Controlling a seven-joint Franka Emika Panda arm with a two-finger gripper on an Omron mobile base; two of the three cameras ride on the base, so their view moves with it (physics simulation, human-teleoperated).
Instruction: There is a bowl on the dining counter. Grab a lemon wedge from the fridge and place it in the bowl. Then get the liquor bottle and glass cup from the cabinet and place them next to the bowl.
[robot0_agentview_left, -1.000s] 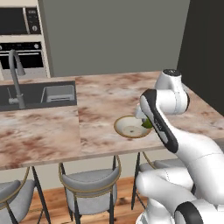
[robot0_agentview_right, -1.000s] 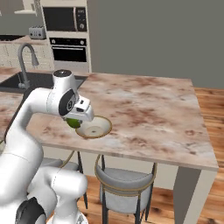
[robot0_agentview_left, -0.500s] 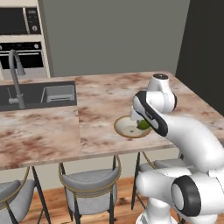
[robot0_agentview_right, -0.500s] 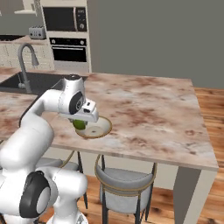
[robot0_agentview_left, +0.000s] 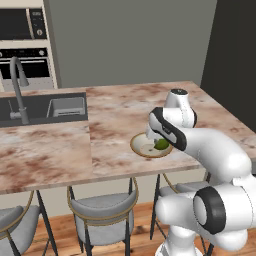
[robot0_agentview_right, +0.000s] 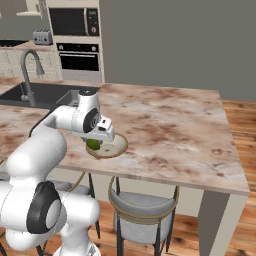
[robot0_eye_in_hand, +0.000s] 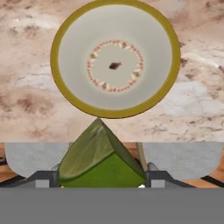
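A shallow bowl (robot0_agentview_left: 142, 147) with a yellow rim and pale inside stands near the front edge of the dining counter (robot0_agentview_left: 115, 110). My gripper (robot0_agentview_left: 161, 143) hangs at the bowl's near right rim, shut on the lemon wedge (robot0_agentview_left: 161, 144), a small olive-green piece. From the right base view the lemon wedge (robot0_agentview_right: 93, 144) sits under the gripper (robot0_agentview_right: 95, 143) at the left rim of the bowl (robot0_agentview_right: 116, 148). In the hand view the lemon wedge (robot0_eye_in_hand: 100, 159) fills the gap in the gripper (robot0_eye_in_hand: 101, 177), and the bowl (robot0_eye_in_hand: 148, 39) lies just beyond it with nothing inside.
A dark sink (robot0_agentview_left: 45, 107) with a tall grey tap (robot0_agentview_left: 17, 85) is set in the counter's left part. Grey stools (robot0_agentview_left: 102, 210) stand under the front edge. A built-in oven (robot0_agentview_right: 80, 55) is behind the counter. The counter's right end (robot0_agentview_right: 220, 150) drops to wooden floor.
The arm's wrist has swung a little to the left and the hand has settled closer over the bowl's rim. The lemon wedge stays in the grip.
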